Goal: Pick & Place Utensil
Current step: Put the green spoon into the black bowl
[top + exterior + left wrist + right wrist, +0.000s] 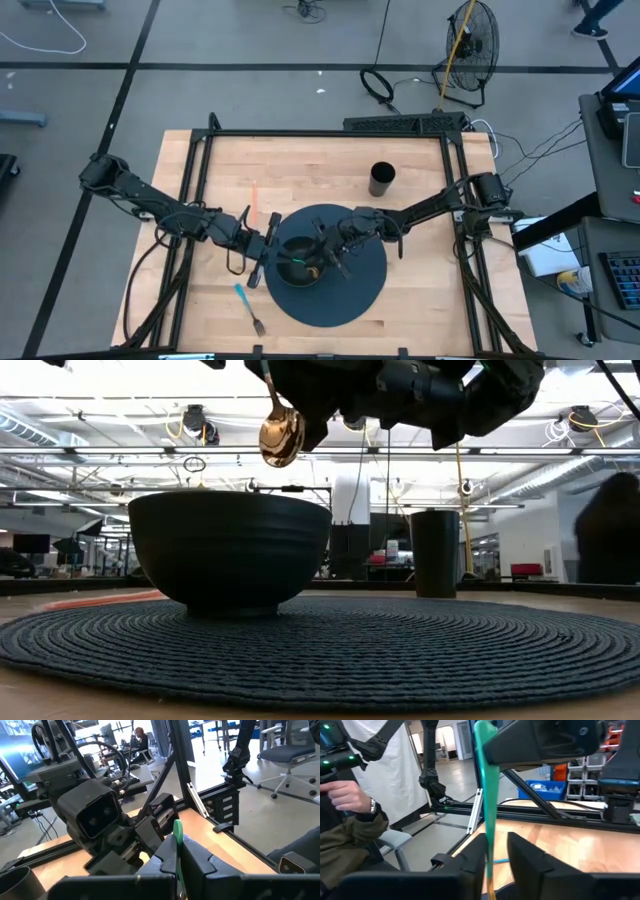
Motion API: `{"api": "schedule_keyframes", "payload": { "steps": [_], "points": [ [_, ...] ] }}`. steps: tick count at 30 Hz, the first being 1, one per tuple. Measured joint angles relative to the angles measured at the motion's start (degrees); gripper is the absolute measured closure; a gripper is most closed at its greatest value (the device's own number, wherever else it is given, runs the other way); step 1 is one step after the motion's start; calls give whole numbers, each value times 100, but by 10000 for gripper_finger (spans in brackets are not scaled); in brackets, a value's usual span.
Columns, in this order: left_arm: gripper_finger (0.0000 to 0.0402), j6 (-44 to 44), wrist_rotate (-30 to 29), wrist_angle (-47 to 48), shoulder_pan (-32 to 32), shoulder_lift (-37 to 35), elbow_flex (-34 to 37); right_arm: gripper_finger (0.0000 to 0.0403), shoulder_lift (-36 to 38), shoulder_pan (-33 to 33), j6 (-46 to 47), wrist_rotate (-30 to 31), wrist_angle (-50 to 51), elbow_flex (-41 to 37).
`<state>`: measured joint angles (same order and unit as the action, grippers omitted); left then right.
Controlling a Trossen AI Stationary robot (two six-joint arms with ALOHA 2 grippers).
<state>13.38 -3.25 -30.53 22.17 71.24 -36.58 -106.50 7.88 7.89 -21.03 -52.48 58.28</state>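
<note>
- Your table (420, 290) is pale wood, with a round dark woven mat (360, 295) near its middle and a black bowl (303, 262) sitting on the mat.
- Both arms meet above the bowl.
- Your left gripper (262, 247) reaches in from the left, its fingers (200, 862) pressed together on the green handle of a spoon (279, 432).
- In the low view, the spoon's gold-coloured head hangs above the bowl's rim, not touching it.
- Your right gripper (325, 250) comes in from the right; its fingers (530, 855) sit either side of the same green handle with a small gap showing, so they look parted slightly.
- A fork (250, 309) with a blue handle lies on the wood just left of the mat.
- A black cup (382, 179) stands upright behind the mat.
- An orange utensil (254, 197) lies on the wood, well apart from the bowl.
</note>
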Motion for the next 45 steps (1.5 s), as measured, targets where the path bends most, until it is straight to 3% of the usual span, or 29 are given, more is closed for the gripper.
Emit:
{"api": "schedule_keyframes", "payload": {
  "steps": [7, 15, 22, 29, 38, 45],
  "points": [
    [397, -14, -61, 54, 7, 0, 0, 216, 7, -4, 19, 329, 107, 0],
    [397, -164, -440, 410, 7, 0, 0, 156, 104, -100, 43, 486, 931, 0],
    [397, -285, -647, 517, 7, 0, 0, 138, 540, -109, -128, 529, 1637, 0],
    [397, -494, -959, 946, 5, -118, 4, 133, 1532, -6, -364, 1224, 2986, -297],
    [394, -935, -1141, 1447, -159, -360, 2, 138, 3464, 636, -534, 2369, 2963, -1620],
    [395, -1623, -922, 1565, -558, -306, 0, 143, 4737, 1372, -558, 3420, 2112, -2826]
  ]
}}
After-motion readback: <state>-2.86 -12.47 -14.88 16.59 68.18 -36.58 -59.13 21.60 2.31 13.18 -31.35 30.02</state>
